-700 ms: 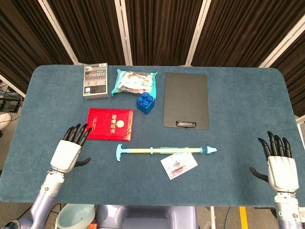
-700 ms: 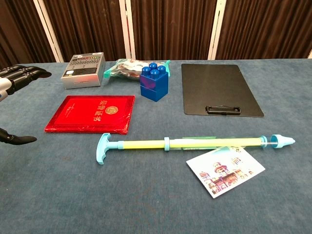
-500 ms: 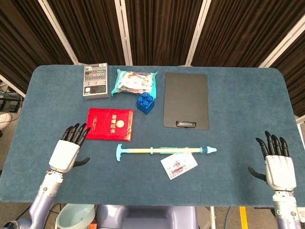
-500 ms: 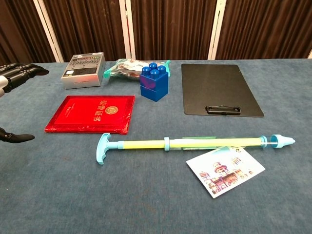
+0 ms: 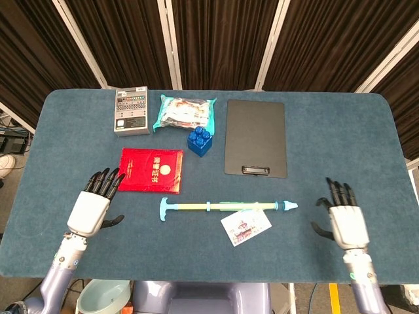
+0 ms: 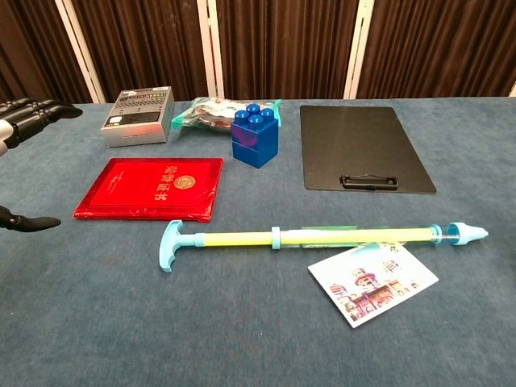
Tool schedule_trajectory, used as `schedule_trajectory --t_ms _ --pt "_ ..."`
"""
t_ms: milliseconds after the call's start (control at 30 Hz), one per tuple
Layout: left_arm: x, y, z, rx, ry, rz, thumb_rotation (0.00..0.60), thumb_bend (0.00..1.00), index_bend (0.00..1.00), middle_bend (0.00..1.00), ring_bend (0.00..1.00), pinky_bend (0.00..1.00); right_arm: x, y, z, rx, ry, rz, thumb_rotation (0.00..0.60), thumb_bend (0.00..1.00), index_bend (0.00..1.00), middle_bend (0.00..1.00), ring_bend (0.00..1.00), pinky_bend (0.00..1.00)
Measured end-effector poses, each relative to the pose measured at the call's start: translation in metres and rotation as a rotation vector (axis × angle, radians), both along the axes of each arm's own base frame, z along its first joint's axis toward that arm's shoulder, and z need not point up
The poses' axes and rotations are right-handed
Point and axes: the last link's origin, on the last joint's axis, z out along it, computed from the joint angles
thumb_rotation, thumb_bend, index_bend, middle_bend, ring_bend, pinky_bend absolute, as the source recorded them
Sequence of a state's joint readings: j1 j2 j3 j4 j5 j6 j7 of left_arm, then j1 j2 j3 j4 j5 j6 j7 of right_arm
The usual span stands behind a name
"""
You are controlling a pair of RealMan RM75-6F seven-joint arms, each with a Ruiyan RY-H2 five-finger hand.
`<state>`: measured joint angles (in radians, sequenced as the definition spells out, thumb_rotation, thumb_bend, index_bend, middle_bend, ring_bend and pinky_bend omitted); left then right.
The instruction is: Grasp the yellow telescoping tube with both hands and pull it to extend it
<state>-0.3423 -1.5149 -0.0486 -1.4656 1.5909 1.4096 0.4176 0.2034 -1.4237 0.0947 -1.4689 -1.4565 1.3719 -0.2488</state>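
I see the yellow telescoping tube (image 5: 228,207) lying flat on the blue surface (image 5: 327,150), a little in front of the middle, running left to right. Its light-blue T-handle (image 5: 163,209) points toward my left side; the light-blue nozzle tip (image 5: 289,205) points toward my right. A light-blue collar sits partway along the yellow shaft.

My left hand (image 5: 91,208) hovers over the surface well left of the T-handle, fingers spread apart and extended forward, holding nothing. In the chest view only its dark fingertips (image 6: 36,111) and thumb show at the left edge.

My right hand (image 5: 346,224) is over the surface to the right of the nozzle tip, apart from it, fingers spread and pointing forward, holding nothing. The chest view does not show it.

Neither hand touches the tube.

A picture card (image 5: 245,226) lies just in front of the tube's right half, one corner tucked under or against the shaft; I cannot tell which. A red booklet (image 5: 152,170) lies behind the T-handle, near the left fingertips. Behind it: a grey box with a keypad face (image 5: 131,111), a clear packet (image 5: 184,113), and a blue building block (image 5: 200,141). A black clipboard (image 5: 255,138) lies flat behind the tube's right half, its clip toward me.
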Motion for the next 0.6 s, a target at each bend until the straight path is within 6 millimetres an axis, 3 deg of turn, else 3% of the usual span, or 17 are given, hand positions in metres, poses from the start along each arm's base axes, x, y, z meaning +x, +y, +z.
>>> schedule_trajectory --t_ms 233,600 --pt "-0.001 0.003 -0.01 -0.014 0.018 0.001 0.6 0.04 0.0 0.02 0.02 0.14 0.01 -0.016 -0.035 0.044 0.007 0.04 0.6 0.25 0.45 0.01 0.0 0.0" --pt "-0.001 0.007 -0.015 -0.015 0.032 0.009 0.6 0.04 0.0 0.02 0.02 0.14 0.014 -0.031 -0.053 0.061 -0.004 0.04 0.6 0.27 0.45 0.02 0.0 0.0"
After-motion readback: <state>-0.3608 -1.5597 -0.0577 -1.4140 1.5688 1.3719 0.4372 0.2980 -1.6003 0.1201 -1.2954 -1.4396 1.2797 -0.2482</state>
